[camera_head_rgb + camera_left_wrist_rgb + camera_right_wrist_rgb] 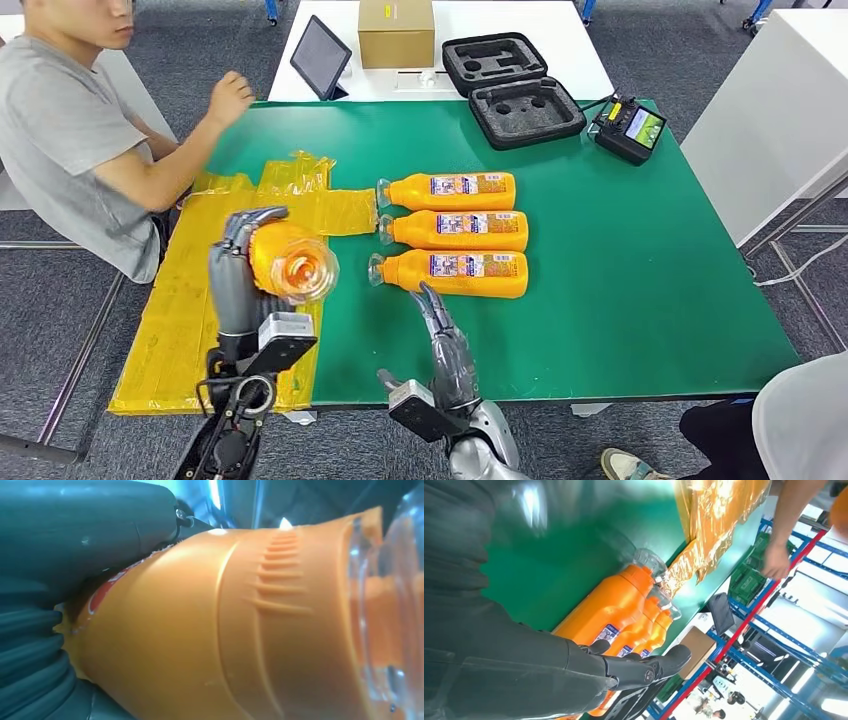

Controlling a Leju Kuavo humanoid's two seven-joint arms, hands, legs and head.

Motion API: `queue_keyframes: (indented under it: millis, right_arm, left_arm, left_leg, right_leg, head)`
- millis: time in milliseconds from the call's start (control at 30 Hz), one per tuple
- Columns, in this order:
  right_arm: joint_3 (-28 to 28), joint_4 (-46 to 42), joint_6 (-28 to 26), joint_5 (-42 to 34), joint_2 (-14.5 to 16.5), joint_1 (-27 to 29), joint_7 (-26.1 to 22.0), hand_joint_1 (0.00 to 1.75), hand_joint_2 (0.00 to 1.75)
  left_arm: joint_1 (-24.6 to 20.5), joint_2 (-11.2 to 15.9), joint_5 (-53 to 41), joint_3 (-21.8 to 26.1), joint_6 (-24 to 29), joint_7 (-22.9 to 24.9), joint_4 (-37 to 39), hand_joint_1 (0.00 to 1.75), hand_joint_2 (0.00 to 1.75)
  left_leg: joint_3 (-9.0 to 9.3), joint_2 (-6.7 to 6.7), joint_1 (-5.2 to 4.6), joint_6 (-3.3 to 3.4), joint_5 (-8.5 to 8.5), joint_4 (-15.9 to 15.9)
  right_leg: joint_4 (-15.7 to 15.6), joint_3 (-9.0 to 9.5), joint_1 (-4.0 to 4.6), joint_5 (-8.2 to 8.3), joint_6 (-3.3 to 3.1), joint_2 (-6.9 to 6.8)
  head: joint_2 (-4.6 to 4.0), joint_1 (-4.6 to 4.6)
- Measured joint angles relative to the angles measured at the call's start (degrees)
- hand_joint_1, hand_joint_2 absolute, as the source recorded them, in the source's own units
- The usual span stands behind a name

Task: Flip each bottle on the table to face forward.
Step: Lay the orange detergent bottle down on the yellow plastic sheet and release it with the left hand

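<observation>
An orange bottle (290,262) is held in the left hand (240,270), lifted above the yellow sheet (190,300) at the left side of the green table (640,290). Its clear cap end points toward the robot, and the fingers wrap over its far side. In the left wrist view the bottle (210,630) lies tight against the thumb (85,525), its ribbed shoulder and clear cap (395,610) toward the far end.

Three more orange bottles lie flat side by side near the middle of the table, caps pointing left, labels up: the far bottle (450,191), the middle bottle (455,230) and the near bottle (450,273). The right hand (445,345) holds nothing, its fingers stretched out straight, their tips just short of the near bottle.

A person (70,120) sits at the left, one hand (230,98) raised over the table's corner. At the far edge lie a black foam case (510,90) and a black controller (628,128).
</observation>
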Motion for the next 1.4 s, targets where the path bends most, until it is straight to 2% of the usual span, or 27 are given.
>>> queue_keyframes:
  millis: [100,333,500,600,700,800,1000,1100,1267,1400]
  right_arm:
    - [0.14,0.00,0.00,-0.12,-0.03,0.14,-0.01,0.00,1.75]
    - [0.43,-0.08,0.00,-0.43,-0.05,0.29,-0.02,0.00,1.75]
    - [0.42,-0.38,0.01,-1.21,-0.29,0.90,-0.02,0.00,1.75]
    - [0.42,-0.42,0.02,-1.58,-0.51,1.03,-0.01,0.00,1.75]
    - [0.61,-0.42,0.02,-2.12,-0.63,1.05,-0.01,0.00,1.75]
    - [1.07,-0.40,0.02,-2.31,-0.73,1.02,-0.02,0.00,1.75]
    - [1.45,-0.36,0.02,-2.37,-0.89,1.00,-0.02,0.00,1.75]
    - [1.61,-0.25,0.02,-2.72,-0.95,0.88,-0.01,0.00,1.75]
    - [2.39,0.12,0.02,-3.53,-1.03,0.41,-0.02,0.00,1.75]
    - [2.90,0.39,0.02,-4.07,-1.18,0.14,-0.02,0.00,1.75]
  left_arm:
    - [0.11,-0.54,-3.24,3.88,0.00,0.05,-0.01,1.75,1.75]
    - [-0.31,-2.00,-10.04,8.64,0.00,0.05,1.35,1.75,1.75]
    - [-2.34,-3.50,-27.80,14.60,0.00,0.96,6.63,1.75,1.75]
    - [-3.24,-3.45,-36.10,17.51,-0.01,5.32,9.74,1.75,1.75]
    - [-4.08,-3.40,-43.95,18.39,-0.02,12.82,12.57,1.75,1.75]
    - [-4.53,-3.13,-48.11,17.40,0.00,19.47,15.01,1.75,1.75]
    - [-5.17,-2.65,-49.25,16.23,0.02,21.40,17.48,1.75,1.75]
    - [-5.42,-2.01,-50.33,14.87,0.02,25.39,18.49,1.75,1.75]
    - [-6.53,1.91,-50.83,7.54,0.02,39.63,21.57,1.71,1.75]
    - [-7.59,5.07,-50.74,1.12,0.02,44.72,24.45,1.71,1.75]
  left_leg:
    - [0.00,-0.01,0.01,-0.01,0.01,0.00]
    - [0.00,-0.02,-0.01,0.00,0.02,0.01]
    - [-0.01,-0.01,-0.02,0.00,0.01,0.00]
    - [0.01,0.03,-0.01,0.00,0.01,0.01]
    - [0.00,0.00,0.00,0.00,0.02,0.00]
    - [-0.02,-0.01,0.00,-0.01,0.02,0.00]
    - [-0.06,-0.02,-0.01,0.00,0.02,0.00]
    - [-0.06,-0.02,-0.01,0.00,0.02,0.00]
    - [-0.05,-0.02,0.00,0.00,0.03,0.00]
    - [-0.05,-0.02,0.03,0.00,0.05,0.00]
  right_leg:
    - [0.00,0.00,0.01,0.00,0.00,0.00]
    - [0.00,0.00,-0.03,0.00,0.00,-0.01]
    - [0.00,0.00,-0.03,0.01,0.00,0.01]
    - [0.00,-0.02,-0.02,0.01,0.00,0.05]
    - [0.00,-0.02,0.01,0.01,0.00,-0.01]
    - [0.01,-0.02,0.00,0.01,0.00,0.00]
    - [0.00,-0.03,-0.02,0.01,0.00,-0.01]
    - [0.00,-0.04,-0.02,0.01,0.00,-0.01]
    - [0.01,-0.04,0.01,0.01,0.00,-0.02]
    - [0.02,-0.04,0.02,0.01,0.00,-0.02]
  head:
    - [0.00,0.01]
    - [0.00,0.01]
    - [0.00,0.02]
    - [0.00,0.00]
    - [0.00,0.02]
    - [0.00,0.01]
    - [0.00,0.02]
    - [0.00,0.01]
    - [0.00,0.01]
    - [0.00,0.01]
